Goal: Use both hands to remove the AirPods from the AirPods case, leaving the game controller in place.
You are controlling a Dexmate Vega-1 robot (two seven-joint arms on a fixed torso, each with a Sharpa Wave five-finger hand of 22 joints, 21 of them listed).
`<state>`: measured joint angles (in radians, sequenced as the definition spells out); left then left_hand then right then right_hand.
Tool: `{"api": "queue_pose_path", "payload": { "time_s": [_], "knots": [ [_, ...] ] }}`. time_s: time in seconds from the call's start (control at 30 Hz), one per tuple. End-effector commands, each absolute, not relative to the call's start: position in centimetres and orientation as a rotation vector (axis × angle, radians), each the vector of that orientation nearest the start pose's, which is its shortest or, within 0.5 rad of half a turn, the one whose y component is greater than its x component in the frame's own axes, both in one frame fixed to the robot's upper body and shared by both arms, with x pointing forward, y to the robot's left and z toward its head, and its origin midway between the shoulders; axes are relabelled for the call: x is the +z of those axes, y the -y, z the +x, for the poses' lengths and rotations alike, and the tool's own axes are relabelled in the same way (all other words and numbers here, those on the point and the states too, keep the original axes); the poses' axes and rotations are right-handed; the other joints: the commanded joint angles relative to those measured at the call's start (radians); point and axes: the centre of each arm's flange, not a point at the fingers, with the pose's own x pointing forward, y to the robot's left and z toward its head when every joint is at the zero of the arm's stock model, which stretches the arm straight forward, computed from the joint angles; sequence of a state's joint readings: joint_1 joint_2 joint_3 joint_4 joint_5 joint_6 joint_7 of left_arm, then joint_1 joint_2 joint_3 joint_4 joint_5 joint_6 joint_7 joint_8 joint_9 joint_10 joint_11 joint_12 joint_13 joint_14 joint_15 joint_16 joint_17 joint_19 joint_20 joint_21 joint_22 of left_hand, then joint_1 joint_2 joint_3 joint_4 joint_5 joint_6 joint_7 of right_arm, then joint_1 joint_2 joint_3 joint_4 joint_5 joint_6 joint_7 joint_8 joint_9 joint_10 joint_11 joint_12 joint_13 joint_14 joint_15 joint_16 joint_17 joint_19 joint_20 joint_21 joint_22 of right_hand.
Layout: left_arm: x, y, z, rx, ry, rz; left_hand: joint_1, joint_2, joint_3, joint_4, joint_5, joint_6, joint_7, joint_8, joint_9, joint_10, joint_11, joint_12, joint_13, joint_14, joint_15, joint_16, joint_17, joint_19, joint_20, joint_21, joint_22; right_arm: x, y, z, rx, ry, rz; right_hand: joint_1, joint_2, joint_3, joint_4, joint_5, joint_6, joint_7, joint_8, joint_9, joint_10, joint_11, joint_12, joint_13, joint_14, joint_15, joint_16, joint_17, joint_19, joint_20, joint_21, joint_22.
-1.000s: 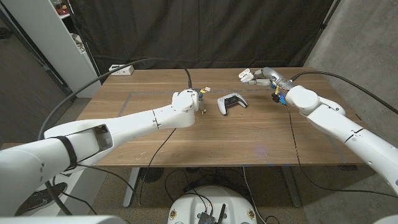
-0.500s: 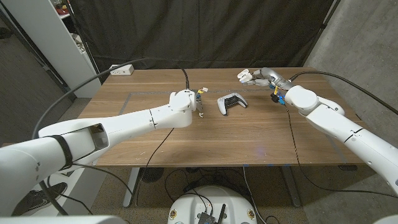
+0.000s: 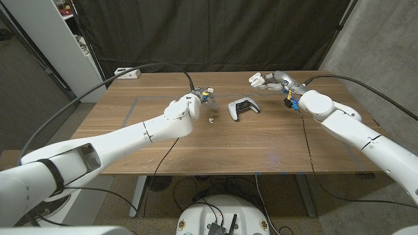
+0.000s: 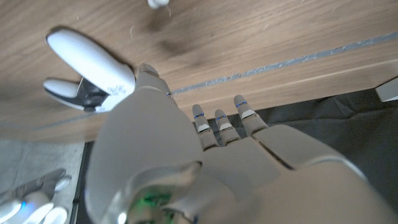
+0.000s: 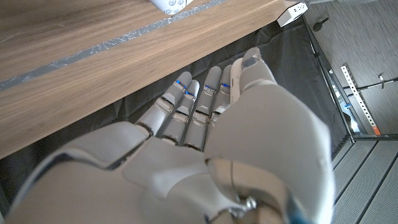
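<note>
A small white object (image 3: 211, 119), likely the AirPods case, lies alone on the wooden table (image 3: 261, 147), too small to show whether it is open. It also appears in the left wrist view (image 4: 157, 3). The white and black game controller (image 3: 243, 108) sits just right of it, also seen from the left wrist (image 4: 87, 62). My left hand (image 3: 198, 99) hovers just behind and left of the white object, fingers (image 4: 217, 121) apart with nothing in them. My right hand (image 3: 266, 80) floats over the table's far edge, fingers (image 5: 199, 99) stretched out and holding nothing.
A white power strip (image 3: 127, 73) lies at the table's far left corner, with cables running off it. A black curtain (image 3: 215, 32) hangs behind the table. A white shelf unit (image 3: 72, 39) stands at the far left. Tape lines (image 3: 140, 99) mark the tabletop.
My left hand has pulled back to the left and lifted off the small white object, which now lies uncovered on the table. My right hand has barely moved.
</note>
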<state>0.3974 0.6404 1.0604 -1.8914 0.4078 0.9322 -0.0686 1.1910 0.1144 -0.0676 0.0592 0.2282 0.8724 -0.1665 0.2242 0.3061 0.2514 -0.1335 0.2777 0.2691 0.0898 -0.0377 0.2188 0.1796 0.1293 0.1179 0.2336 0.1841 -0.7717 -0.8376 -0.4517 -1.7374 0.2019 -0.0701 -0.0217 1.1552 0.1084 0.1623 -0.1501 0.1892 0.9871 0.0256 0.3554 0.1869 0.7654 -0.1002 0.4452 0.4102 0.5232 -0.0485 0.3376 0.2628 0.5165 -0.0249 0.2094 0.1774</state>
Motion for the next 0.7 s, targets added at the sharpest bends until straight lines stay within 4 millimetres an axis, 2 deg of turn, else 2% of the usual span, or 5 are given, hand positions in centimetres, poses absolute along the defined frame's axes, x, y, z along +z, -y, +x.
{"api": "queue_pose_path", "payload": {
  "time_s": [0.03,0.23,0.37,0.63,0.7],
  "knots": [
    [6.6,-10.8,57.6,0.097,0.763,1.107,-0.013,-0.004,-0.011,-0.002,0.002,0.001,-0.012,0.002,0.000,0.015,-0.002,0.008,0.000,0.018,-0.042,0.005,0.004,0.015,-0.003,0.008,0.005,7.2,26.9,59.3,0.162,0.625,-0.735,0.000,0.012,0.010,0.000,0.004,0.082,-0.051,0.006,0.224,0.007,-0.006,0.007,0.003,0.009,-0.171,0.001,0.003,-0.003,-0.002,0.001,0.003],
    [7.0,-10.1,57.2,0.057,0.845,1.026,-0.021,-0.006,-0.015,-0.001,0.004,-0.027,-0.025,-0.012,-0.004,0.007,-0.001,0.005,0.001,0.021,-0.042,0.002,0.005,0.019,-0.005,0.008,0.005,7.2,26.6,59.3,0.174,0.613,-0.728,-0.002,0.013,0.010,0.001,0.004,0.083,-0.049,0.006,0.225,0.009,-0.004,0.007,0.002,0.006,-0.161,0.000,0.003,-0.005,0.000,0.000,0.003],
    [7.4,-9.5,56.8,0.040,0.890,1.002,-0.026,-0.005,-0.017,0.001,0.005,-0.027,-0.028,-0.013,-0.006,0.005,0.001,0.004,0.001,0.019,-0.039,-0.001,0.006,0.020,-0.006,0.007,0.005,7.3,26.7,59.4,0.188,0.601,-0.702,0.003,0.013,0.012,-0.001,0.005,0.092,-0.032,0.009,0.228,-0.002,0.005,0.001,0.000,-0.003,-0.145,-0.003,0.005,-0.002,0.004,0.002,0.003],
    [8.2,-8.4,56.3,0.011,1.000,0.917,-0.033,-0.005,-0.021,0.002,0.006,-0.029,-0.044,-0.015,-0.009,0.002,0.002,0.003,0.002,0.021,-0.037,-0.004,0.007,0.019,-0.004,0.004,0.006,7.1,27.2,59.9,0.215,0.552,-0.623,0.011,0.016,0.015,-0.004,0.004,0.104,-0.006,0.010,0.228,-0.060,0.033,-0.025,-0.005,-0.019,-0.126,-0.004,0.012,0.005,0.005,0.005,0.004],
    [8.4,-8.0,56.2,-0.004,1.026,0.890,-0.034,-0.004,-0.021,0.002,0.007,-0.022,-0.047,-0.013,-0.011,0.002,-0.005,0.003,0.002,0.022,-0.037,-0.005,0.008,0.019,-0.005,0.004,0.006,7.0,27.2,59.9,0.214,0.551,-0.620,0.012,0.017,0.016,-0.003,0.003,0.105,0.002,0.008,0.226,-0.080,0.038,-0.035,-0.008,-0.028,-0.118,-0.005,0.015,0.004,0.006,0.005,0.004]
  ]
}}
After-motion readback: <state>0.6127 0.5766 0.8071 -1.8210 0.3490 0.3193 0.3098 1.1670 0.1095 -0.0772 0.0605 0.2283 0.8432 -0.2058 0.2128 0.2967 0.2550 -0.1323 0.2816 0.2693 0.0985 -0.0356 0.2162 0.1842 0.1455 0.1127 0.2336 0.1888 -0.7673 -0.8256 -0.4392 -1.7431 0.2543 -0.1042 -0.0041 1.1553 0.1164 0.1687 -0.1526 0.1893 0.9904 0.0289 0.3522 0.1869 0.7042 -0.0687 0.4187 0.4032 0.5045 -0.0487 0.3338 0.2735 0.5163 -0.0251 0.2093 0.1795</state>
